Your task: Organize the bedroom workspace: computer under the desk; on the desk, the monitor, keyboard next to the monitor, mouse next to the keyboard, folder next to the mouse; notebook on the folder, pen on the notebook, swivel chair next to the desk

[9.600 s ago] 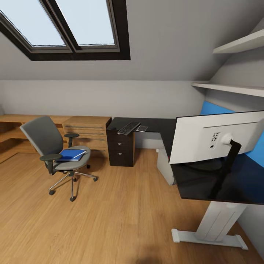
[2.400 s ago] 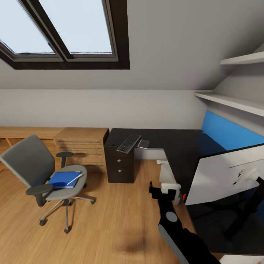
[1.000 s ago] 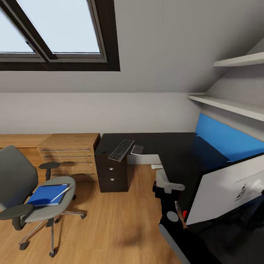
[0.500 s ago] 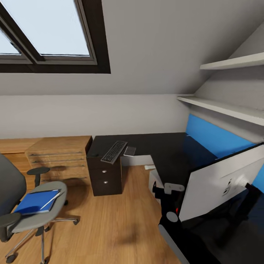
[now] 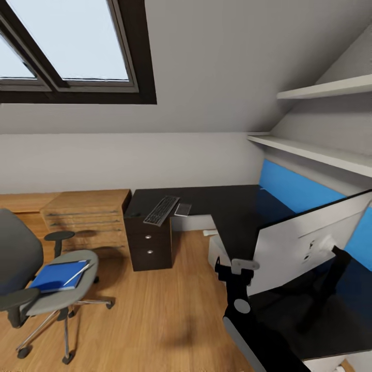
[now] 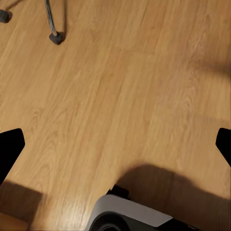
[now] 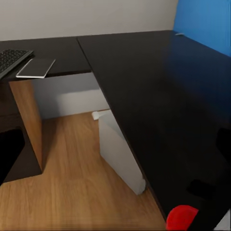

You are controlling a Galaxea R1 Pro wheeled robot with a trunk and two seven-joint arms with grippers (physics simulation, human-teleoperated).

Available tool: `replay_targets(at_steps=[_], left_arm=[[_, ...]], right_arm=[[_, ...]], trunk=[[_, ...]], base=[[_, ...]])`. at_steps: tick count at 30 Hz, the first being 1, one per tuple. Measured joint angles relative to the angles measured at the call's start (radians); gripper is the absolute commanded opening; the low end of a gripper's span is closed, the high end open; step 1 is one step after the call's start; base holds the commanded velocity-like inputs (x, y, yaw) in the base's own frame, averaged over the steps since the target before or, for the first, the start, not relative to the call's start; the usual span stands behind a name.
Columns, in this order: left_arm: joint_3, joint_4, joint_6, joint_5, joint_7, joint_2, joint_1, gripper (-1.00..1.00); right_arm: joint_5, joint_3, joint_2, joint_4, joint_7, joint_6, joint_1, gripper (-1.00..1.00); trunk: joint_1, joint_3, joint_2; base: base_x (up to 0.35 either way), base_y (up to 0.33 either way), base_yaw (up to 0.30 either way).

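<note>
Two dark fingertips (image 6: 10, 149) of the left end effector frame bare wooden floor (image 6: 120, 86) — spread wide, holding nothing. The right end effector (image 5: 235, 271) is wide open too. On the black surface (image 5: 243, 212) the keyboard (image 5: 161, 209) lies just beside a small grey pad (image 5: 182, 209), the monitor (image 5: 305, 243) standing nearer. The blue folder (image 5: 56, 275) rests on the swivel chair (image 5: 36, 281) — well apart from them.

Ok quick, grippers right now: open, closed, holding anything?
Left gripper: open, fingertips wide apart over bare floor, holding nothing.
Right gripper: open, fingertips at the frame edges, nothing between them, facing the desk.
</note>
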Motion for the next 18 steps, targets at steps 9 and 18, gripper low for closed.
replay_targets(at_steps=[9, 18], left_arm=[[0.000, 0.000, 0.000, 0.000, 0.000, 0.000, 0.000, 1.00], [0.000, 0.000, 0.000, -0.001, 0.000, 0.000, 0.000, 1.00]], right_arm=[[0.000, 0.000, 0.001, 0.004, 0.000, 0.000, 0.000, 1.00], [0.000, 0.000, 0.001, 0.005, 0.000, 0.001, 0.000, 1.00]], trunk=[[0.000, 0.000, 0.000], [-0.001, 0.000, 0.000]], base=[[-0.244, 0.000, 0.000], [0.025, 0.051, 0.000]])
